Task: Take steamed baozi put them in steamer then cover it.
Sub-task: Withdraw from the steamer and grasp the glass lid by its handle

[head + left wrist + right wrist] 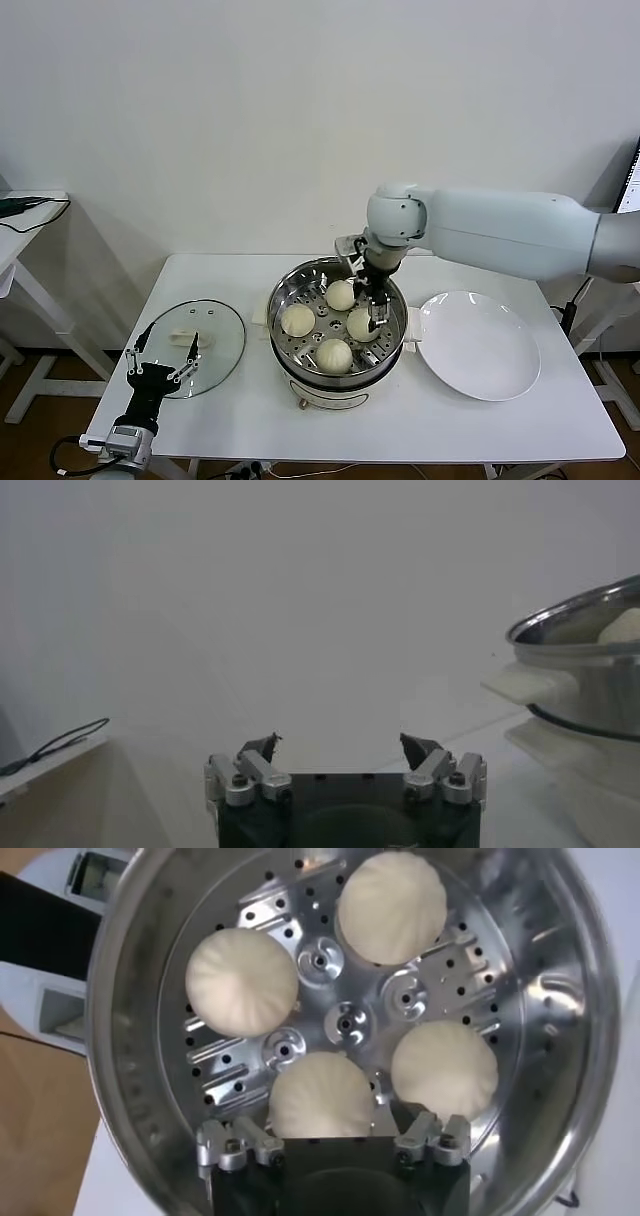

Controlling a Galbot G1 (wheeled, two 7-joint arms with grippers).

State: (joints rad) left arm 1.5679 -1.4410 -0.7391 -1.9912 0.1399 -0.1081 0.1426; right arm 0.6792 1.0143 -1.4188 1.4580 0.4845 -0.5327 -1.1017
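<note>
All four buns (pixel 320 1096) sit in the steamer (pixel 290 290); right tool (pixel 377 300) spread apart just above one; left tool (pixel 160 352) spread, by the lid (pixel 225 345) on bench (pixel 520 420) left; glass lid rigid, slippery, breakable; grab its white handle (pixel 190 341).

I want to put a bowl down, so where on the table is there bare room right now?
Free: the front strip of the table before the steamer and plate, and the back left corner behind the cover. Crowded: the steamer, with four baozi and the right gripper over them.
</note>
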